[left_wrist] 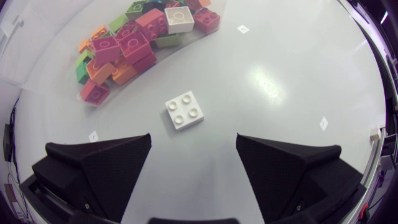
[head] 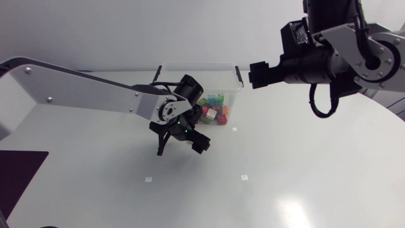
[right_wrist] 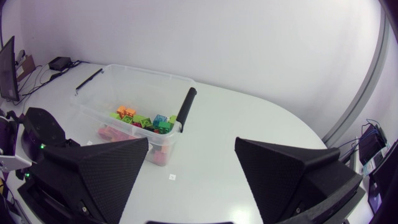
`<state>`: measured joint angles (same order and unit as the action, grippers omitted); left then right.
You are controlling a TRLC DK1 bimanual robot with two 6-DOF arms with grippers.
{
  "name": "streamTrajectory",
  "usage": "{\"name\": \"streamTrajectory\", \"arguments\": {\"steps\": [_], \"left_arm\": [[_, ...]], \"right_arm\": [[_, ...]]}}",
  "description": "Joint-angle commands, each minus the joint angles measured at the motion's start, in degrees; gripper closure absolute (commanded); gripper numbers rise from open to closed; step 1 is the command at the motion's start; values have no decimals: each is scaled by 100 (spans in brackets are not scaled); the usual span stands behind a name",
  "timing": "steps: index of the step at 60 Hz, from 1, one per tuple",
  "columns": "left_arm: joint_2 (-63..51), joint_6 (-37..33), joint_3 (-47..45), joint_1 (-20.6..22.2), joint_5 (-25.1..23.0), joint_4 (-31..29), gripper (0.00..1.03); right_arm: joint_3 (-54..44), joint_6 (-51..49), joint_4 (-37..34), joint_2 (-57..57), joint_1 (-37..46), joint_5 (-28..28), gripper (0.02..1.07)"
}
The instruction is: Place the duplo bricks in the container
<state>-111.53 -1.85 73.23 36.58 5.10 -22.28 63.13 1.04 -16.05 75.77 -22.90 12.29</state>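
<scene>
Because one white duplo brick [left_wrist: 185,111] lay on the table [left_wrist: 280,74] at the near side of the container [head: 199,64], the left gripper [left_wrist: 193,138] hung above it with jaws spread to straddle it, while the right gripper [right_wrist: 191,140], likewise spread, stood clear at far right.

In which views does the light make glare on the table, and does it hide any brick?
Head view: a bright glare patch on the table, far from the container. Left wrist view: a speckled glare spot beside the white brick, not covering it. Right wrist view: a bright glare patch on the table between the fingers, covering no brick.
</scene>
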Motion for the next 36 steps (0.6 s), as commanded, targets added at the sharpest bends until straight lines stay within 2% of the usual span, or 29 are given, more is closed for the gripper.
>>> {"name": "streamTrajectory", "arguments": {"steps": [1,16,36], "left_arm": [[-264,290,288,34,70,-66,9],[-678,703,649,-98,105,-101,12],[-792,1099,666,-230,237,224,12]], "right_arm": [[-363,10,94,-255,110,89,7],[-1154,-139,252,-1082,382,89,7],[-2191,-403,401,-2207,664,291,7]]}}
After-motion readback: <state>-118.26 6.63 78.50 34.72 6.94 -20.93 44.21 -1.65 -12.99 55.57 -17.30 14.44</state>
